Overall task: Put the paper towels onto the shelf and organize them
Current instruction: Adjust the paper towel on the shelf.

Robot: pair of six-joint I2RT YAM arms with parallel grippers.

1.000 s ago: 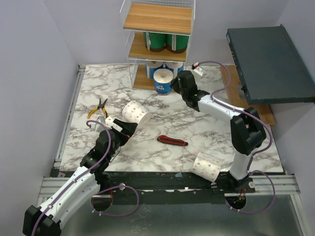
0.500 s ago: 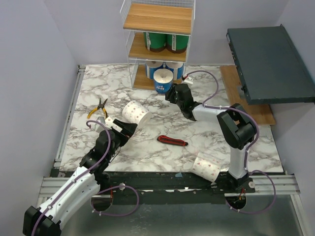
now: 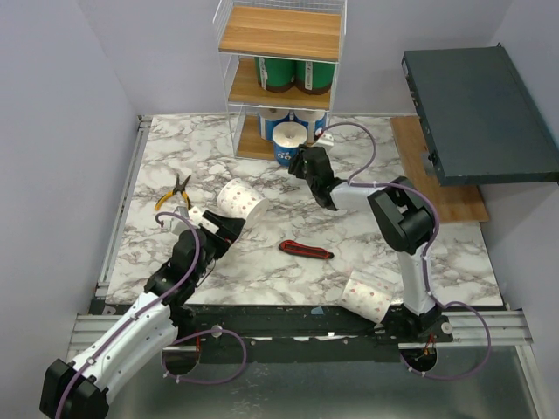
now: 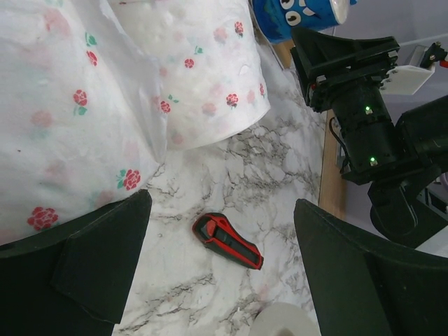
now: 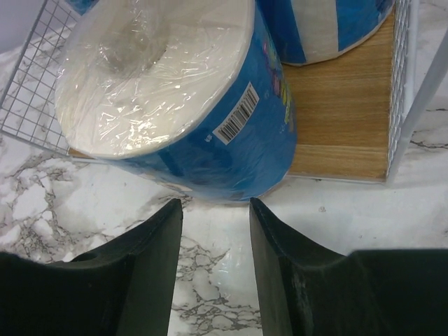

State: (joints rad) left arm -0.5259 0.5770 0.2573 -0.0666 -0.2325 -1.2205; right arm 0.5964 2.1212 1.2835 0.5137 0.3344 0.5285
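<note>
The shelf [image 3: 281, 33] stands at the back, with green-wrapped paper towels [image 3: 293, 74] on its middle tier and blue ones [image 3: 310, 118] on the bottom tier. One blue roll [image 3: 288, 144] [image 5: 196, 105] leans at the bottom tier's front edge. My right gripper [image 3: 301, 159] [image 5: 215, 210] is just short of that roll, open, with only marble between its fingers. A white rose-dotted roll [image 3: 240, 201] [image 4: 196, 70] lies on its side. My left gripper [image 3: 232, 227] [image 4: 220, 210] is wide open just in front of it, not touching. Another white roll [image 3: 367, 297] lies near the front edge.
A red-and-black utility knife [image 3: 306, 250] [image 4: 227, 240] lies mid-table between the arms. Yellow-handled pliers [image 3: 175, 192] lie at the left. A dark slab [image 3: 476, 113] overhangs the right side, above a wooden board [image 3: 437, 166]. The shelf's top tier holds nothing.
My right arm has folded, bringing its gripper left and nearer, down in front of the leaning blue roll, its jaws a little narrower. The left arm has hardly moved.
</note>
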